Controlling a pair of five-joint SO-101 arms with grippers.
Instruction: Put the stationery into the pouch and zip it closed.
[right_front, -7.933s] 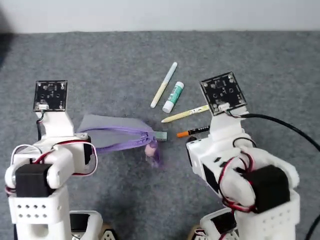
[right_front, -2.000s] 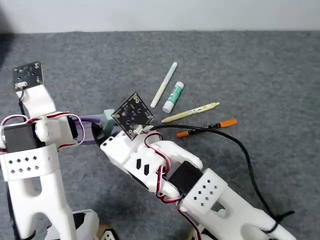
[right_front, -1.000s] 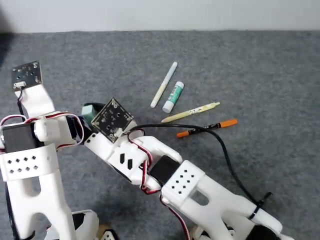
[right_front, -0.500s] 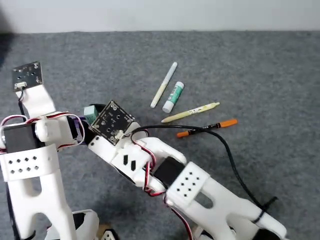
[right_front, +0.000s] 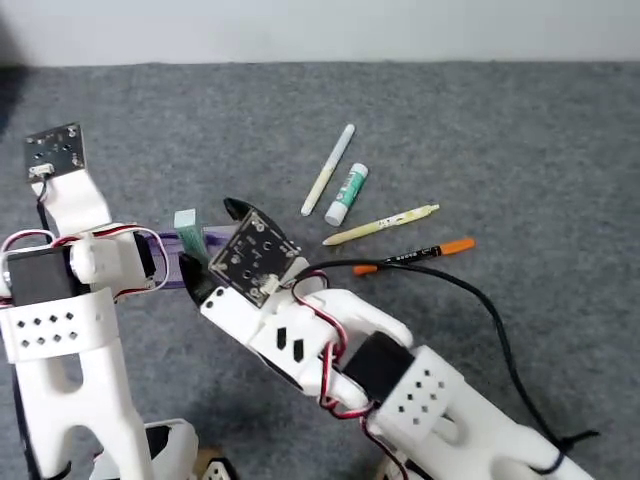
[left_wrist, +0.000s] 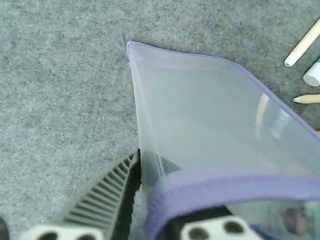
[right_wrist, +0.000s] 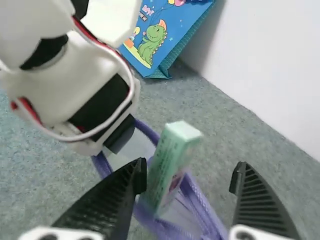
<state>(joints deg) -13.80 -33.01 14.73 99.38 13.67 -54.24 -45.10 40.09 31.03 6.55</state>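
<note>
From above, the two white arms cover most of the translucent pouch with the purple zip band (left_wrist: 200, 120). You can make out a short purple strip of it between them. The left arm's fingers (left_wrist: 102, 197) are clenched on the pouch's zip edge near one corner. The right arm's fingers (right_wrist: 112, 200) are spread wide and released, one on each side of a mint green rectangular block (right_wrist: 172, 150) that looks like an eraser. The block stands tilted in the pouch's open mouth, just beside one black finger. You cannot tell whether it touches that finger, and its lower end is hidden inside the pouch.

Count one pouch and one block. Four more items lie loose on the grey felt-like counter (right_front: 560, 140), apart from the pouch:
- one long cream-and-white pen (right_front: 330, 168)
- one white glue stick with a green label (right_front: 347, 194)
- one thin yellow pen (right_front: 382, 225)
- one orange-and-black pen (right_front: 420, 254)

In the left wrist view, three of these are cut off at the picture's edge, showing their tips alone. In the right wrist view, a blue bag printed with a green dinosaur (right_wrist: 165, 35) leans against the wall, with its top cut off.
</note>
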